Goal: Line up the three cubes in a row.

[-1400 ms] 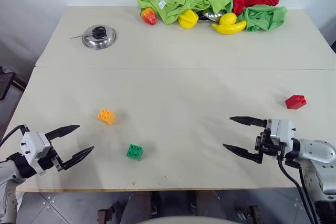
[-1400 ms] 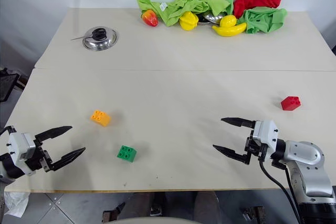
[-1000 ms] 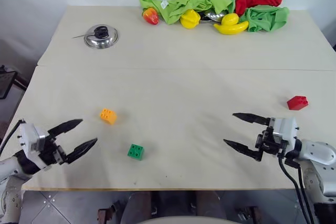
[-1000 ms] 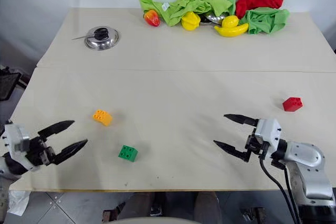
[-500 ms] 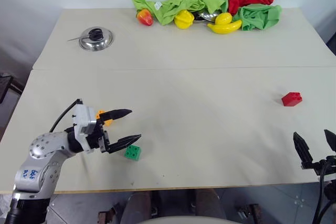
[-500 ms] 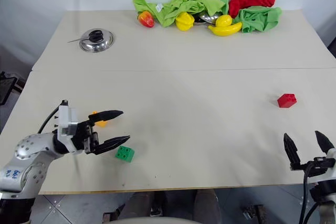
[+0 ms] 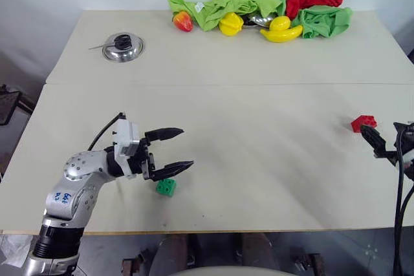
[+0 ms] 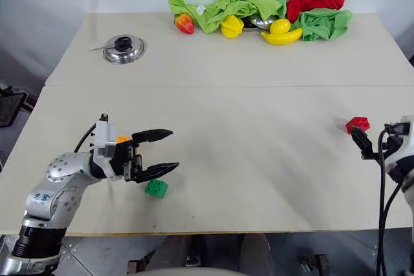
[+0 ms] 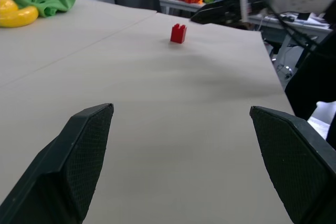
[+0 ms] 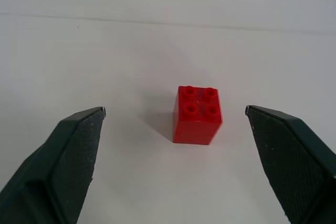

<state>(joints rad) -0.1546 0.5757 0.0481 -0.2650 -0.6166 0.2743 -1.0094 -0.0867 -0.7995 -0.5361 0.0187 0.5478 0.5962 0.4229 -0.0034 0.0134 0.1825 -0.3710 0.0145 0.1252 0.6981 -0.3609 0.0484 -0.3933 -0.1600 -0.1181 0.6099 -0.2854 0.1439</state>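
Jaws of both grippers stand spread wide and hold nothing. The right gripper [image 10: 175,116] sits at the table's right edge, pointing at the red cube [image 10: 198,114], which stands upright just ahead of the gap between its fingers, apart from both; four round studs show on its top. The left gripper [image 8: 162,151] hangs level above the near left part of the table [image 8: 259,159], fingers pointing toward the right. The green cube [image 8: 156,189] lies just below its nearer fingertip, studs up; whether the finger touches it is hard to judge. The orange-yellow cube [image 8: 122,139] peeks out behind the gripper's body, mostly hidden. Red lies well apart from the other two. Nothing here serves as a container; a steel lid [image 8: 123,49] lies alone at the far left.
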